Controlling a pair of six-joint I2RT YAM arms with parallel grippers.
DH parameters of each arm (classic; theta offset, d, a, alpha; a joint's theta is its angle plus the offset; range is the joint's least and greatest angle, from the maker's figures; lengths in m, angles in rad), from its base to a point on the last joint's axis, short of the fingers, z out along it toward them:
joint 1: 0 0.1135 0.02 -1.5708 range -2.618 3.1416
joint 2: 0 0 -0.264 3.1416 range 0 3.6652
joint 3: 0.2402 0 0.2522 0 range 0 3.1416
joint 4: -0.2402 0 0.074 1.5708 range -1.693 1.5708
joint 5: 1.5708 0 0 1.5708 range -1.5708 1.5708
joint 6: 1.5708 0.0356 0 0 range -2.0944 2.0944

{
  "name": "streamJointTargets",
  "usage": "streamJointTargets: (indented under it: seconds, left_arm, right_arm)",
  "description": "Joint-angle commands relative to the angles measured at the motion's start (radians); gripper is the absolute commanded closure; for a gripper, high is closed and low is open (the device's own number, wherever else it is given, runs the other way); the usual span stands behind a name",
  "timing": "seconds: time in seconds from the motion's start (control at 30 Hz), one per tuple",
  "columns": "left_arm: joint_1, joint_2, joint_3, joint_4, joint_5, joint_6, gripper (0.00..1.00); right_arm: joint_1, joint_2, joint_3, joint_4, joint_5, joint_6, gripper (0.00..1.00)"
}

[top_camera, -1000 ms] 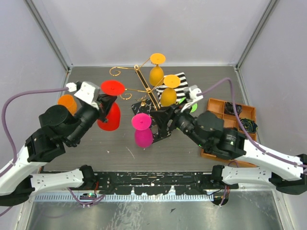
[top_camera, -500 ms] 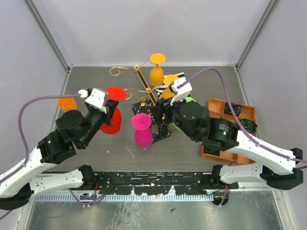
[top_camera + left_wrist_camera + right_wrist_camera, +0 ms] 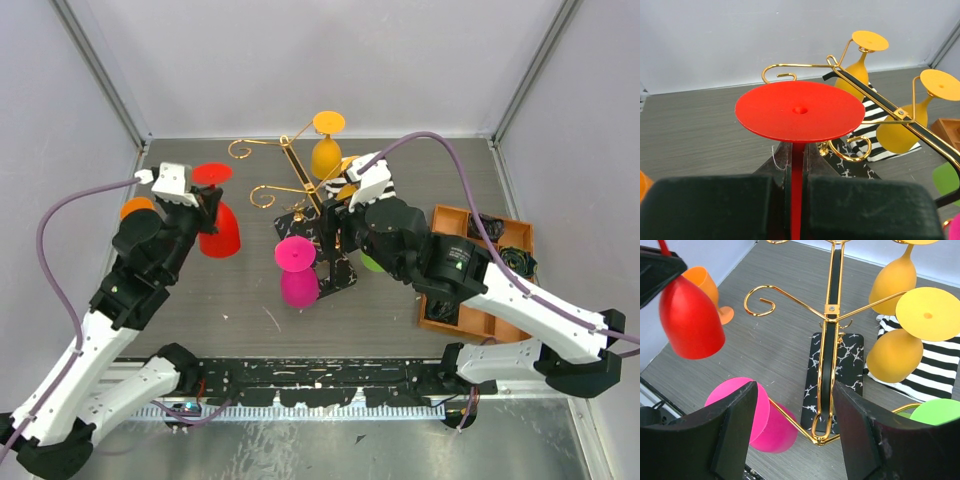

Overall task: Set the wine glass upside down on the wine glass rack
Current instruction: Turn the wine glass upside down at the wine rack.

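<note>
The red wine glass (image 3: pixel 219 236) hangs upside down above the table, left of the wine glass rack (image 3: pixel 300 178). My left gripper (image 3: pixel 203 201) is shut on its stem just under the round foot (image 3: pixel 800 110); the bowl (image 3: pixel 690 320) points down. The rack's gold post (image 3: pixel 827 340) rises from a black marbled base (image 3: pixel 840 360). An empty scroll arm (image 3: pixel 777 70) curls toward the red foot. My right gripper (image 3: pixel 795 388) is open, its jaws either side of the post's lower loop without touching it.
Two yellow glasses (image 3: pixel 325 152) hang on the rack's far arms, a pink one (image 3: pixel 297 272) on a near arm, and a green one (image 3: pixel 937 412) at the right. An orange glass (image 3: pixel 134 209) stands far left. Striped cloth (image 3: pixel 935 370) lies behind the base; an orange tray (image 3: pixel 478 232) sits right.
My left arm has drawn the red glass back and left, away from the rack. My right gripper has swung in over the rack's base and opened wider around the post.
</note>
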Motion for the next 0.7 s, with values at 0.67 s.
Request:
streamJointTargets:
  seconds: [0.67]
  left_arm:
    - [0.245,0.125,-0.269,0.607,0.238,-0.013,1.00]
  right_arm:
    - [-0.202,0.203,0.116,-0.013,-0.211,-0.069,0.34]
